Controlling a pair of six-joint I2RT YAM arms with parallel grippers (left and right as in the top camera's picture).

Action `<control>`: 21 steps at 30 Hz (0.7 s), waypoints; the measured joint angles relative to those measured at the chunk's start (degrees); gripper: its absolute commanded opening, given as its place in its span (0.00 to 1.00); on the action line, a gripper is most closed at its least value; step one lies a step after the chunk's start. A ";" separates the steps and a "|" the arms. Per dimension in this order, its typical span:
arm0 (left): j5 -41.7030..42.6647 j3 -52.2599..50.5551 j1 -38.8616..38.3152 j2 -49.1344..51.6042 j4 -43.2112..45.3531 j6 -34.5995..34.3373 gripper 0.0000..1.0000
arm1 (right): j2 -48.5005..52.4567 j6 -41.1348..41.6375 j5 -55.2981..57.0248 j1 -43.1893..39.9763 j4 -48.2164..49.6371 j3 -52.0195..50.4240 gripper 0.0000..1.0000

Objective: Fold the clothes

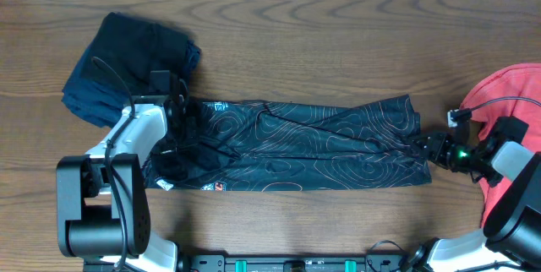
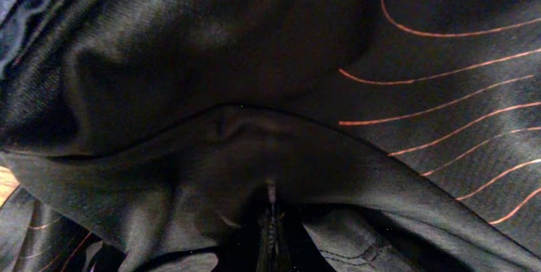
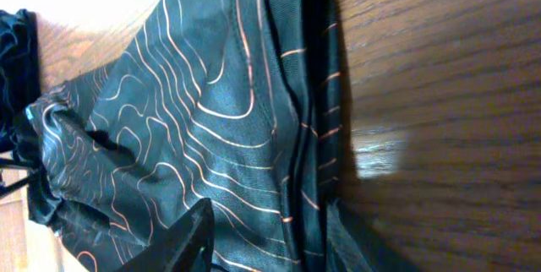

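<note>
The black jersey (image 1: 321,145) with thin orange contour lines lies as a long folded strip across the middle of the table. My left gripper (image 1: 180,126) sits at the strip's left end. In the left wrist view its fingers (image 2: 270,221) are pressed together on a gathered fold of the black jersey (image 2: 211,52). My right gripper (image 1: 421,147) is at the strip's right end. In the right wrist view the gripper (image 3: 270,209) stands open, and the jersey's (image 3: 194,111) hemmed edge lies between the spread fingers. A coral-red T-shirt (image 1: 511,90) lies bunched at the far right, partly under the right arm.
A dark navy garment (image 1: 127,65) lies crumpled at the back left, just behind the left arm. Bare wooden tabletop (image 1: 296,44) runs behind the jersey and in front of it. The arm bases stand along the front edge.
</note>
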 measured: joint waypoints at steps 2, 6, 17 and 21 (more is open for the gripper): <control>0.00 0.00 0.00 0.00 -0.02 0.00 0.06 | 0.13 -0.07 0.50 0.26 0.07 -0.02 0.30; 0.00 0.00 0.00 0.00 -0.02 0.00 0.06 | 0.33 0.04 1.79 0.63 1.11 -0.28 0.11; 0.04 0.50 0.00 0.17 -0.74 0.02 0.10 | 0.83 4.02 5.22 0.20 -1.77 1.86 0.01; 2.75 2.14 0.04 0.48 -3.56 0.22 0.29 | -0.79 6.29 8.46 -0.94 -3.37 2.99 0.01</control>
